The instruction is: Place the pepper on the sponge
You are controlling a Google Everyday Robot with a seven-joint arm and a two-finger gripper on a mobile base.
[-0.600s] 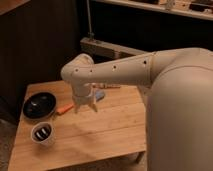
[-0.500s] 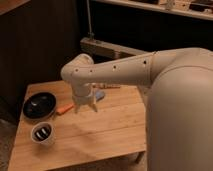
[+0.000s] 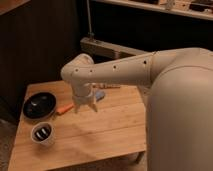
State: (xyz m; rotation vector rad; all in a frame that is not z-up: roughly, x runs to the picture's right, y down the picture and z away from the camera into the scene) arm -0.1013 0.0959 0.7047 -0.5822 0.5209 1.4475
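Note:
The pepper (image 3: 64, 108) is a slim orange piece lying on the wooden table (image 3: 110, 131), between the black bowl and my gripper. The sponge (image 3: 100, 95) is a small light-blue block just right of the gripper, partly hidden by the wrist. My gripper (image 3: 85, 107) points down at the table between the two, its fingers (image 3: 76, 107) spread open with nothing between them. The pepper's tip lies just left of the left finger, and I cannot tell whether they touch.
A black round bowl (image 3: 39, 105) sits at the table's left side. A white cup (image 3: 42, 133) with dark contents stands near the front left corner. My large pale arm (image 3: 175, 100) fills the right. Dark shelving stands behind the table.

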